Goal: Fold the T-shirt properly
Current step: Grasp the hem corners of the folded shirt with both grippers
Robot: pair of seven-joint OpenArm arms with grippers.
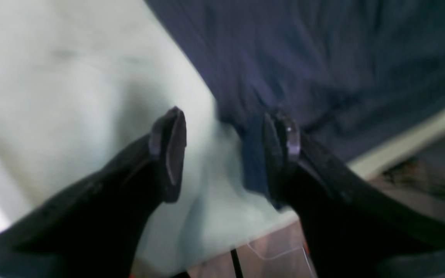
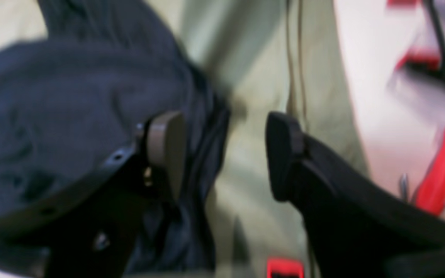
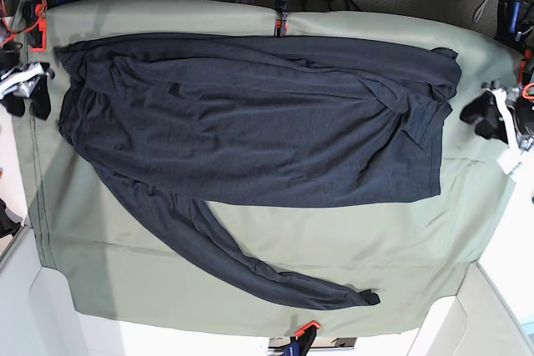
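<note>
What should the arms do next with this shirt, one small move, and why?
Probably bring one open gripper to the long strip of T-shirt trailing toward the near edge of the green cloth and lift it back onto the main body. Both the left gripper and right gripper are open and hold nothing, and that loose strip keeps the shirt from being a neat rectangle.

The left gripper (image 1: pixel 224 154) shows its jaws parted in the left wrist view, the two dark fingers (image 1: pixel 170 154) well apart with nothing clamped between them. In the base view it (image 3: pixel 488 118) sits at the right edge, pointing inward. The right gripper (image 2: pixel 226 154) likewise stands with its jaws spread wide, two black fingers apart, gripping nothing. In the base view it (image 3: pixel 25 93) sits at the left edge.
</note>
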